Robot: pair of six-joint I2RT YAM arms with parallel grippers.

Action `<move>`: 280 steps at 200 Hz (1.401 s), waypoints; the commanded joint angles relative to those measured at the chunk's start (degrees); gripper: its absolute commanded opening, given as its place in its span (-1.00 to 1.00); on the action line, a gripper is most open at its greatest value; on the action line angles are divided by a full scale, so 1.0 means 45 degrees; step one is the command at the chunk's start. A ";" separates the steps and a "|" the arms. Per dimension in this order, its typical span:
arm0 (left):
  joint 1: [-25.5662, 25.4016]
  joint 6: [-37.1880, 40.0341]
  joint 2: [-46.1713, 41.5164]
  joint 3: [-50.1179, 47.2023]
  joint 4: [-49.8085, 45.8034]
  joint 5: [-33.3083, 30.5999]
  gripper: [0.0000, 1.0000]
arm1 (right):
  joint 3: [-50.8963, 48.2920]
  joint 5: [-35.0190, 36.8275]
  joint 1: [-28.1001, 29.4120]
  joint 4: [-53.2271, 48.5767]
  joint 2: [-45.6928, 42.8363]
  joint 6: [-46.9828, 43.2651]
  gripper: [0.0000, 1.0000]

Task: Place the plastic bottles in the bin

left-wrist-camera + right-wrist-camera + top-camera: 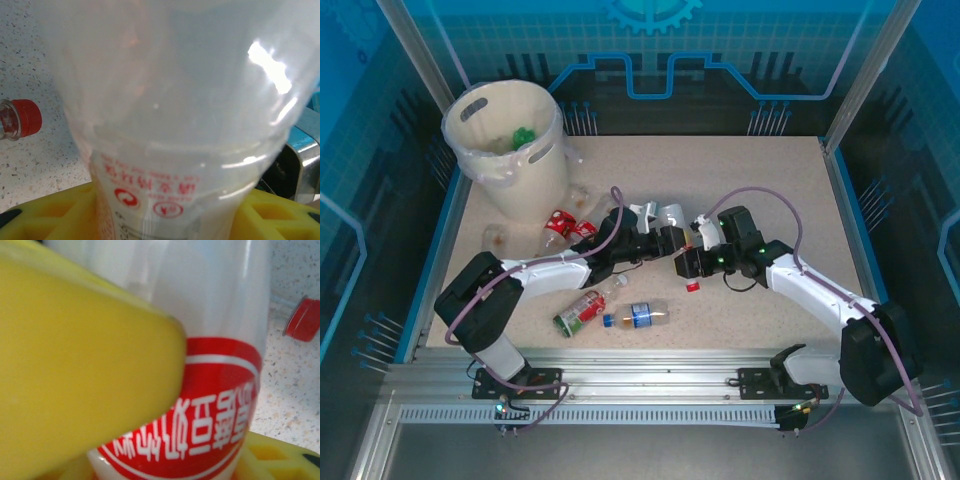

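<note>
Speckled tabletop (770, 190) beneath, your left tool (160, 220) pinches a red-labelled bottle (175, 100); whether your right tool (210, 410) grips it, I cannot tell.

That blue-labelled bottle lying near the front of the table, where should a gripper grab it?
Around its labelled middle, coming straight down from above. The blue-labelled bottle lies flat on its side, running left to right, so jaws closing front to back would probably span its round body.

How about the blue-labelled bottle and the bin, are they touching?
Apart. Top view: the blue-labelled bottle lies near the front, the bin at the back left, well clear.
</note>
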 commanded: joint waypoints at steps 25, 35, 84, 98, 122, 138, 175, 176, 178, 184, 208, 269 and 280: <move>0.0190 0.0470 0.0041 0.0773 -0.0524 -0.0030 0.13 | 0.0252 0.0039 -0.0293 -0.1171 -0.0982 -0.0882 0.60; 0.0302 0.0696 -0.0024 0.0955 -0.0871 -0.0031 0.13 | 0.0332 0.0156 -0.0559 -0.1675 -0.1348 -0.1146 0.65; 0.1594 0.3406 -0.0926 0.3980 -0.4915 -0.0007 0.07 | 0.0105 0.0345 -0.2147 -0.3148 -0.3205 -0.1664 0.69; 0.2402 0.3978 -0.1229 0.5127 -0.6007 0.0081 -0.03 | -0.0091 0.0394 -0.2255 -0.3237 -0.3348 -0.1654 0.70; 0.3957 0.5210 -0.1542 0.7259 -0.7934 -0.0389 -0.23 | -0.0513 0.0414 -0.2265 -0.3004 -0.3398 -0.1442 0.70; 0.5074 0.5944 -0.1633 0.8575 -0.8801 -0.0622 -0.31 | -0.0680 0.0515 -0.2265 -0.2951 -0.3456 -0.1402 0.70; 0.8305 0.6066 -0.1990 0.9872 -0.8607 -0.1434 -0.41 | -0.0619 0.0768 -0.2359 -0.3319 -0.3761 -0.1630 0.70; 0.8383 0.6043 -0.2010 0.9879 -0.8568 -0.1456 -0.41 | -0.0621 0.0767 -0.2361 -0.3321 -0.3765 -0.1633 0.70; 0.8573 0.6016 -0.2011 0.9884 -0.8510 -0.1511 -0.40 | -0.0623 0.0771 -0.2368 -0.3322 -0.3768 -0.1650 0.70; 0.9033 0.5967 -0.2037 0.9905 -0.8336 -0.1675 -0.40 | -0.0616 0.0781 -0.2397 -0.3345 -0.3803 -0.1670 0.70; 1.0618 0.6205 -0.1814 0.9988 -0.7729 -0.2312 -0.41 | -0.0659 0.0745 -0.2426 -0.3287 -0.3808 -0.1633 0.71; 1.1898 0.8144 -0.0150 1.0845 -0.7945 -0.2883 -0.33 | -0.0457 0.1019 -0.2576 -0.3532 -0.3833 -0.1829 0.72; 1.1884 0.8428 0.0224 1.1162 -0.8496 -0.2888 -0.32 | -0.0455 0.1019 -0.2580 -0.3501 -0.3770 -0.1831 0.72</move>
